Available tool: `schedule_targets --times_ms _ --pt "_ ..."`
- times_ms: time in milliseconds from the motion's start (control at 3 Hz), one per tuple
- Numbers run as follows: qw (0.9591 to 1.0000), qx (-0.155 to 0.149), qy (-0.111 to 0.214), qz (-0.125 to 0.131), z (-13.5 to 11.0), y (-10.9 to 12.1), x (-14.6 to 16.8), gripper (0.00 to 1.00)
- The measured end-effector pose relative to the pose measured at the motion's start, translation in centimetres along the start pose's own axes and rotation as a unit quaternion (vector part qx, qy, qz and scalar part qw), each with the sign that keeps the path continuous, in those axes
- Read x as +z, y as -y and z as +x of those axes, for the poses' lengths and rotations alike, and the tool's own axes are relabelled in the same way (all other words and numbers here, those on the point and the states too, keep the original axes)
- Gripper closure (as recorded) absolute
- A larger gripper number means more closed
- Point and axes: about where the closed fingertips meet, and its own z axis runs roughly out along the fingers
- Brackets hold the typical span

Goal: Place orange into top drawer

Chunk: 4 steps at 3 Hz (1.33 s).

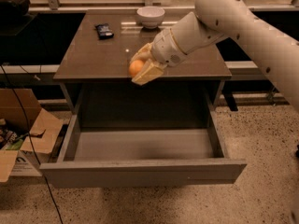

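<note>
The orange (136, 67) is a small round fruit held between the cream fingers of my gripper (141, 68). The gripper is shut on it and holds it in the air at the front edge of the brown cabinet top (93, 55), above the back of the open top drawer (140, 146). The drawer is pulled far out; its grey inner floor is bare and its flat front panel (140, 172) faces the camera. My white arm (243, 17) reaches in from the upper right.
A white bowl (150, 16) and a small dark packet (104, 30) sit at the back of the cabinet top. An open cardboard box (23, 134) stands on the floor at the left, with a black cable (28, 125) hanging near it.
</note>
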Motion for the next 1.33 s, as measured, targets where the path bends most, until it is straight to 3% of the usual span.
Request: schedule_targets --times_ms 333,667,1000,1333 --pt "0.9996 -0.003 0.011 -0.025 -0.4 -4.5 0.1 1.00" --pt "0.9986 0.027 0.010 -0.044 0.7 -7.7 2.1 1.00" --pt "0.9959 0.074 0.019 -0.049 2.9 -9.3 4.8 1.00" --pt "0.9902 0.124 0.037 -0.052 6.2 -10.0 8.1 1.00"
